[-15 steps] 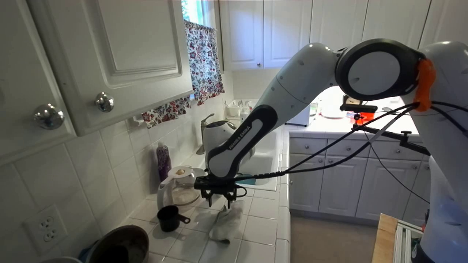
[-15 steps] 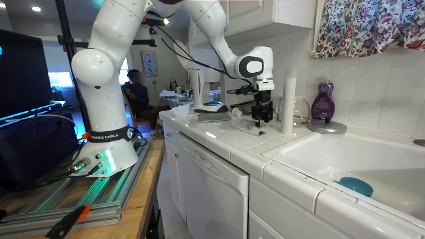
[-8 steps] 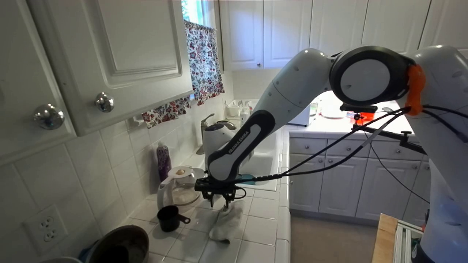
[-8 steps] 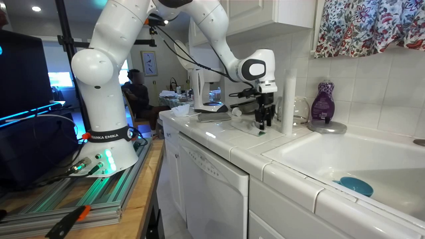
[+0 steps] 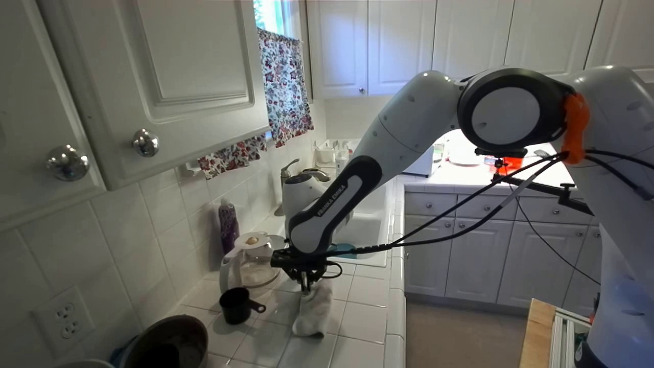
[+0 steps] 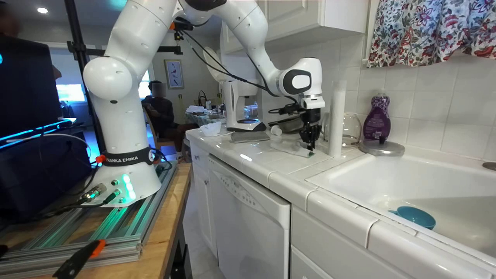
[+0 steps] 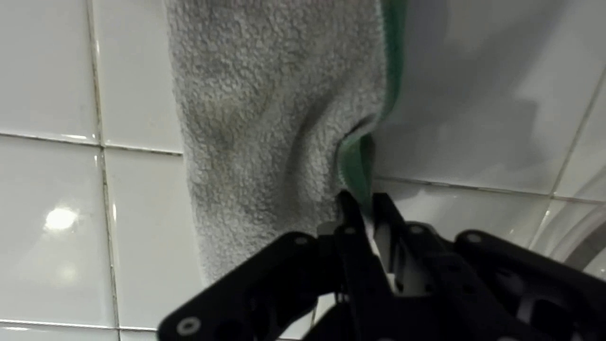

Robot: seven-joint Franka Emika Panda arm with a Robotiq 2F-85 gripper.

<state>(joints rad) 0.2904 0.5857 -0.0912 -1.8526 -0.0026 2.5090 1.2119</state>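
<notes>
fingers (image 7: 355, 255) now sit close tog. vs. spread apart a sec ago; arm (image 5: 337, 204) is a touch lower & cloth (image 7: 274, 94) is shifted slightly. claw (image 7: 364, 201) points down, pinching the cloth's green-trimmed edge, bunched up btwn the tips. rest of the cloth, greyish & fuzzy, lies on the white tiled counter (image 5: 360, 317). nearby, a glass carafe (image 5: 259, 268) w/ a white handle stands twd the wall (image 5: 117, 240), & a blk measuring cup (image 5: 235, 307) sits near it, its handle pointing twd the cloth. in an exterior view, farther out: upright white cylinder (image 6: 337, 120) w/ the carafe partly behind it, purple bottle (image 6: 377, 121) by the wall, metal lid (image 6: 381, 149) at the sink's (image 6: 407, 174) corner, teal cup (image 6: 416, 217) lying inside the sink, white coffee maker (image 6: 234, 102) twd the counter's far end w/ a flat grey item (image 6: 250, 136) in front of it.
</notes>
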